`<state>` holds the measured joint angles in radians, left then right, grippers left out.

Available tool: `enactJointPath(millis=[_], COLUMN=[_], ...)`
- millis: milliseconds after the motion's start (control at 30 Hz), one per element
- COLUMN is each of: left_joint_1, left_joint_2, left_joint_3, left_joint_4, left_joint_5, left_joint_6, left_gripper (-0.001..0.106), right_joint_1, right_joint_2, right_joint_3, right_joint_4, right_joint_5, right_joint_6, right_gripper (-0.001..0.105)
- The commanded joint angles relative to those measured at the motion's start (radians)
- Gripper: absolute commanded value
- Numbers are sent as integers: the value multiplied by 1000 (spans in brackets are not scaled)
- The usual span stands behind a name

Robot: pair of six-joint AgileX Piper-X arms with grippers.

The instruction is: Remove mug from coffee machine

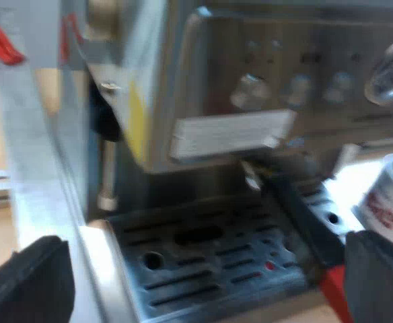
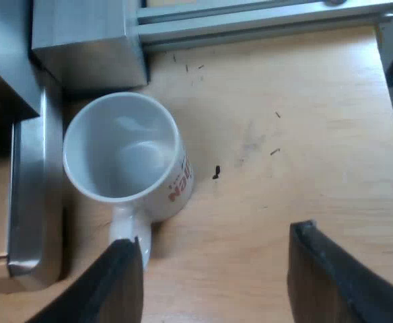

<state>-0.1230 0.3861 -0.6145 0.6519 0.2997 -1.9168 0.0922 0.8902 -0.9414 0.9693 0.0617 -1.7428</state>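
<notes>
A white mug with red lettering stands upright on the wooden table, just beside the espresso machine's drip tray; its inside looks empty. My right gripper hovers open above the table, one finger next to the mug's handle, nothing held. The mug also shows beyond the tray's edge. My left gripper is open before the slotted drip tray. The holder's dark handle with a red end sticks out from the machine's front.
A steam wand hangs beside the tray. Knobs and a gauge line the machine's panel. A metal block and an aluminium rail border the table near the mug. Bare wood spreads away from the mug.
</notes>
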Motion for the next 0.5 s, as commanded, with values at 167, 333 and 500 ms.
enactJointPath(millis=[167, 333, 500], left_joint_1=[224, 221, 155], left_joint_2=[6, 6, -73], left_joint_3=[-45, -57, -70], left_joint_4=[47, 82, 102], left_joint_5=[-107, -107, -109], left_joint_6=[152, 152, 166], left_gripper=[82, 82, 82], right_joint_1=[-152, -159, -156], right_joint_2=[-40, -82, -204], right_joint_3=[-10, -10, -10], right_joint_4=[-33, -25, -24], right_joint_5=[-10, 78, 83], right_joint_6=[-34, -83, -117], right_gripper=[50, 50, 50])
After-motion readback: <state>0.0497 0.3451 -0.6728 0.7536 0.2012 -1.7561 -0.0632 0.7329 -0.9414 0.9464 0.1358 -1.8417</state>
